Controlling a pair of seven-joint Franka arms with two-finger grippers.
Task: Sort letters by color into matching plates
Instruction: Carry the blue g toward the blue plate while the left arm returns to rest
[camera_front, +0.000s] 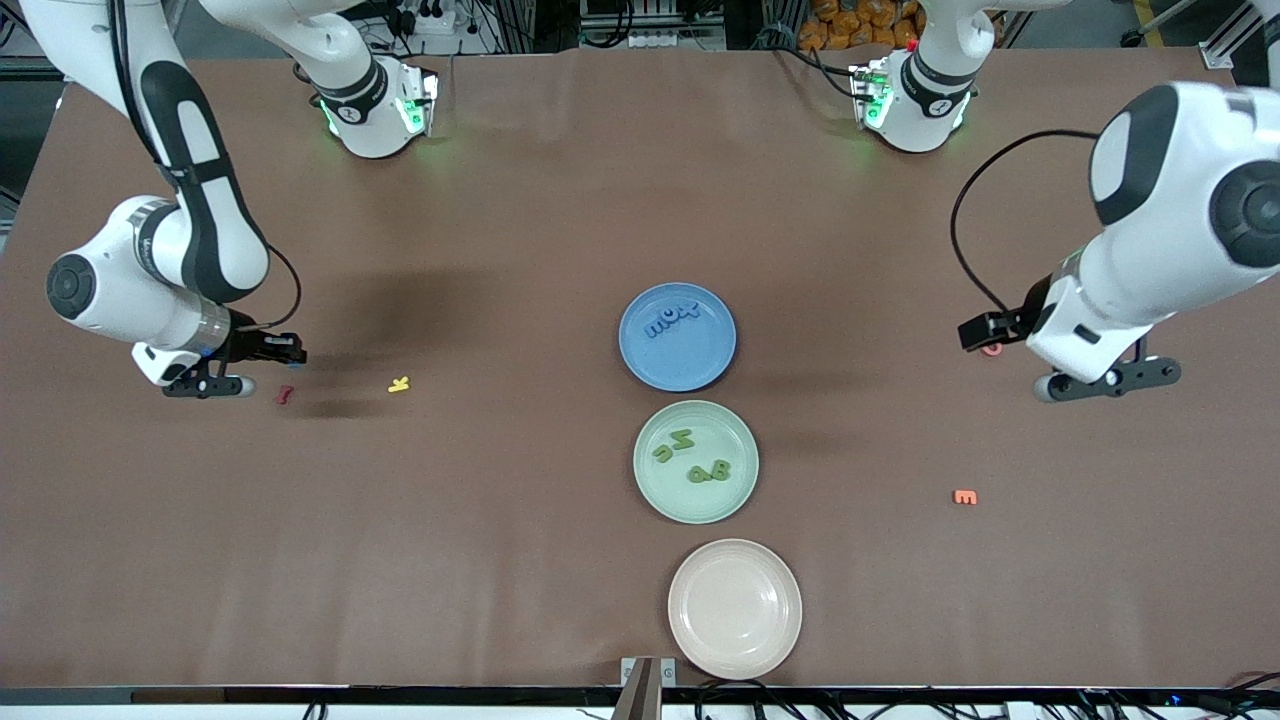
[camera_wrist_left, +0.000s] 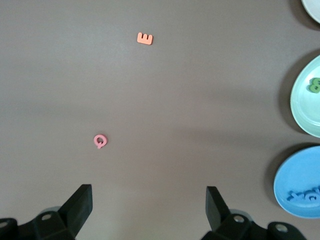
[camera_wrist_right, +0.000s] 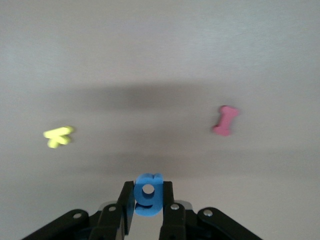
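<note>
Letters are nearly sorted: the last blue letter is pinched in the right gripper, which hangs above the counter at the right arm's end, over the spot beside the red piece and near the yellow piece. By my reading the carry is the step in hand; next it must travel to the blue plate and drop there. Counted: three blue letters lie on that plate, four green letters on the green plate, nothing on the cream plate. Strays: one red, one yellow, one orange E, one pink Q. The left gripper is moving high above the counter near the pink Q, fingers spread.
</note>
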